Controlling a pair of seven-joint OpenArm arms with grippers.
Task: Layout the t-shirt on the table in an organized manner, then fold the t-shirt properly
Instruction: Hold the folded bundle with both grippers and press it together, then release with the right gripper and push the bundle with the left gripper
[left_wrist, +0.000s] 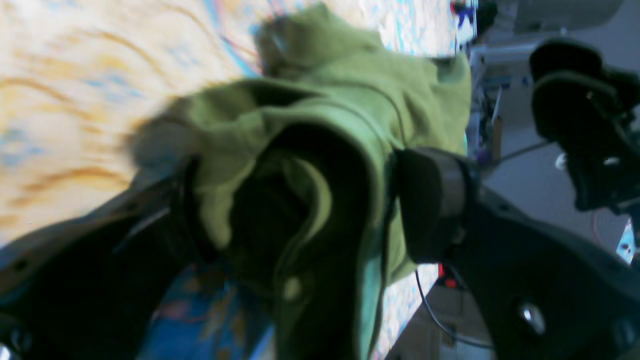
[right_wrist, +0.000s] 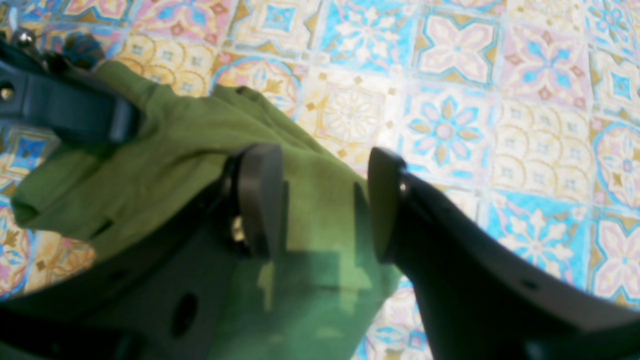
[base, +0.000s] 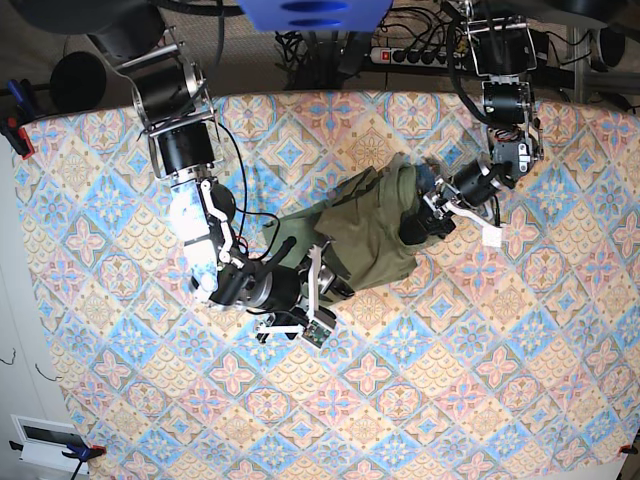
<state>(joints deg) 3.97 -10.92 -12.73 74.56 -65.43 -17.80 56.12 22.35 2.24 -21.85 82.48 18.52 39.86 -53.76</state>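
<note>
Patterned bench (base: 120, 400) carries the crumpled t-shirt (base: 370, 235) at its middle. Left tool (left_wrist: 310, 200) closes on a fold; right tool (right_wrist: 320, 200) gapes over cloth. Uneven pulling could bunch it further.

Beyond the far table edge: dark floor, black cables (base: 300, 45), a power strip (base: 412, 55) with plugs. A blue object (base: 312, 12) sits at top centre. An open clamp hovers over the cloth's left edge. Pale floor at left carries a white box (base: 45, 437). Lighting bright, even.
</note>
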